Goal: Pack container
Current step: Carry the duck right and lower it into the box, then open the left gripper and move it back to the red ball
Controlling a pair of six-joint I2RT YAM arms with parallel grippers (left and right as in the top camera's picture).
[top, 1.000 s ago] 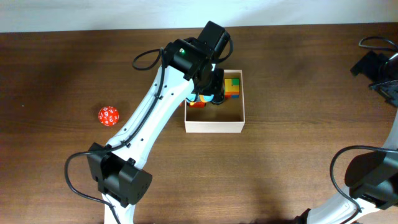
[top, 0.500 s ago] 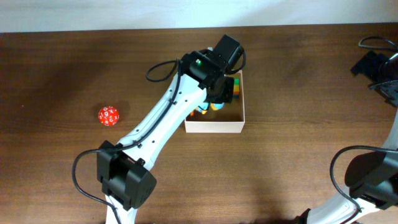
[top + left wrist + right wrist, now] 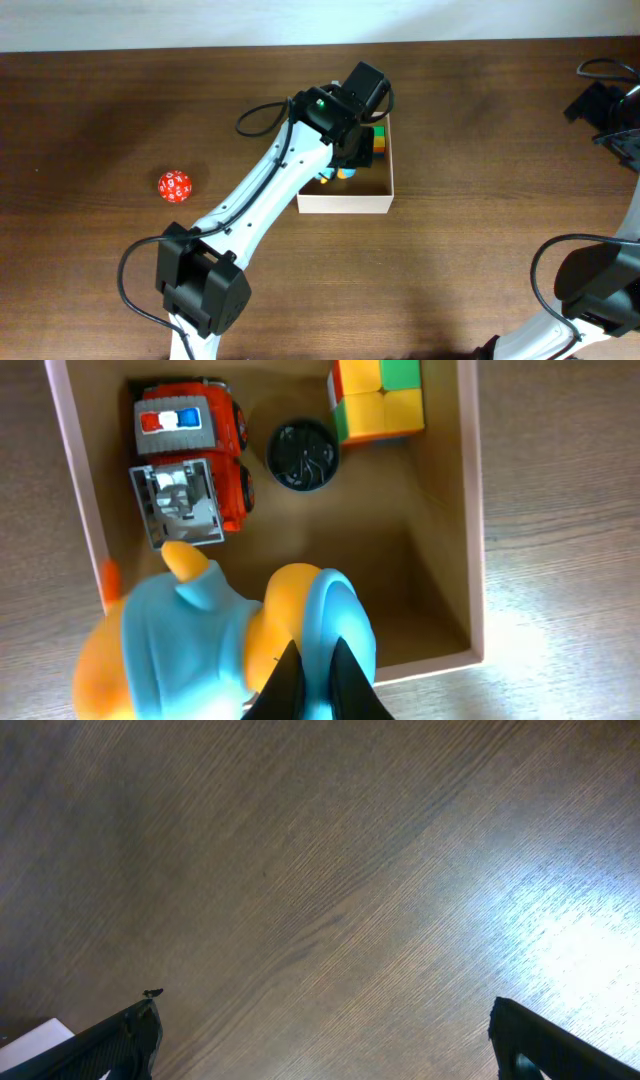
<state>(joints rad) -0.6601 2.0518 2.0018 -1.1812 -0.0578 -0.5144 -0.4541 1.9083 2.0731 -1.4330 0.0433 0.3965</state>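
The container [image 3: 345,205] is a white-walled box with a tan inside [image 3: 400,560], at the table's middle. Inside lie a red toy truck [image 3: 190,460], a black round disc [image 3: 303,455] and a colourful cube [image 3: 378,398]. My left gripper [image 3: 318,680] is shut on a blue and orange soft toy [image 3: 200,640] and holds it over the container's inside; in the overhead view the toy [image 3: 340,173] peeks out under the arm. My right gripper [image 3: 320,1030] is open over bare wood, its arm at the far right [image 3: 610,110].
A red many-sided die [image 3: 174,186] lies on the table to the left of the container. The left arm [image 3: 270,200] stretches across the table from the front to the container. Dark wood table [image 3: 480,240] surrounds everything.
The left arm has moved right and farther over the container with the toy in its grip; in the last half second it barely moved. The right arm has not moved.
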